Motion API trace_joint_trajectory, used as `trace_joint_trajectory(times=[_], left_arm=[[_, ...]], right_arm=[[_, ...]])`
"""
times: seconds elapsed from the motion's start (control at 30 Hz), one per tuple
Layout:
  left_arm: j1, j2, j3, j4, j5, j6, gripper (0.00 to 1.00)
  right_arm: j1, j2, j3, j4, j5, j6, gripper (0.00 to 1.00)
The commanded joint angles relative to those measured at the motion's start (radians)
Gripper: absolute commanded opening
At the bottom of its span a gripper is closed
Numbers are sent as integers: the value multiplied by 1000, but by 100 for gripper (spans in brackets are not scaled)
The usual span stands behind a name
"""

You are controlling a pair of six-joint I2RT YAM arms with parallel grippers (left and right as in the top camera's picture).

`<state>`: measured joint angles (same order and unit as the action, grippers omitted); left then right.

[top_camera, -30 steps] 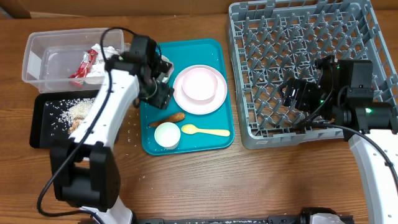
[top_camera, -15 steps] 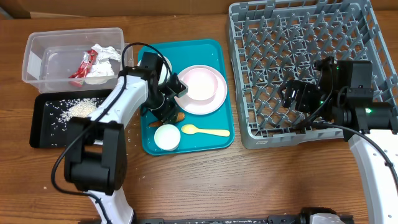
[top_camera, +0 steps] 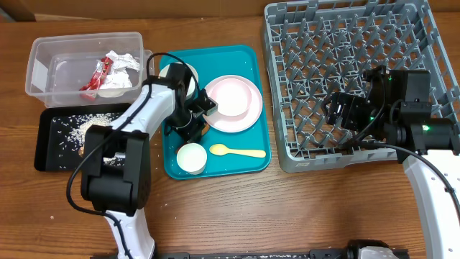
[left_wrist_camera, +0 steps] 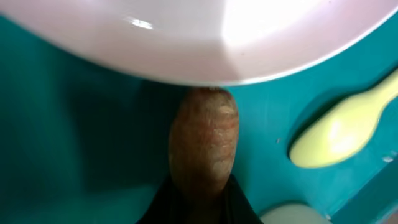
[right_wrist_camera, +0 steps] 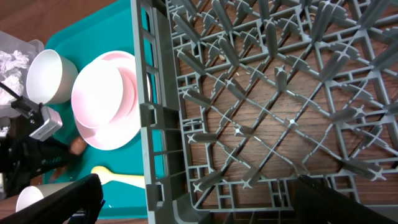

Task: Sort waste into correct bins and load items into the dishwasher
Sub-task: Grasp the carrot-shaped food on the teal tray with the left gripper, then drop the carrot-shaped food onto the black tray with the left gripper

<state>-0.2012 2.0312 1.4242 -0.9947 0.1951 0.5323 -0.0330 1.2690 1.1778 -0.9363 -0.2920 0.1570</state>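
Left gripper (top_camera: 192, 124) is reaching down onto the teal tray (top_camera: 244, 57), clamping the orange-brown carrot stick (left_wrist_camera: 204, 146) between its dark fingers. The stick's far tip is sitting right at the rim of the pink plate (top_camera: 253, 119), and a yellow spoon (top_camera: 237, 151) is lying just to its right. Right gripper (top_camera: 345, 111) is hovering with fingers spread wide over the near-left part of the grey dish rack (top_camera: 345, 43), holding nothing. Far left, the red wrapper (top_camera: 97, 78) is lying in the clear tub (top_camera: 43, 72).

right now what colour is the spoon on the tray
The spoon is pale yellow, clearest in the overhead view.
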Motion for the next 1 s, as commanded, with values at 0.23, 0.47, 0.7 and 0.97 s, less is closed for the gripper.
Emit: trace_joint_trajectory(times=[0.23, 0.47, 0.7, 0.97], left_arm=[[106, 10, 510, -391, -149, -476, 4], [333, -5, 507, -517, -204, -599, 4], [435, -89, 318, -403, -202, -600, 5], [516, -283, -61, -16, -222, -661, 4]], right_arm=[[-6, -4, 20, 3, -9, -1, 100], [-6, -4, 20, 7, -9, -1, 100], [-6, -4, 20, 11, -9, -1, 100], [-6, -4, 20, 11, -9, 0, 100]])
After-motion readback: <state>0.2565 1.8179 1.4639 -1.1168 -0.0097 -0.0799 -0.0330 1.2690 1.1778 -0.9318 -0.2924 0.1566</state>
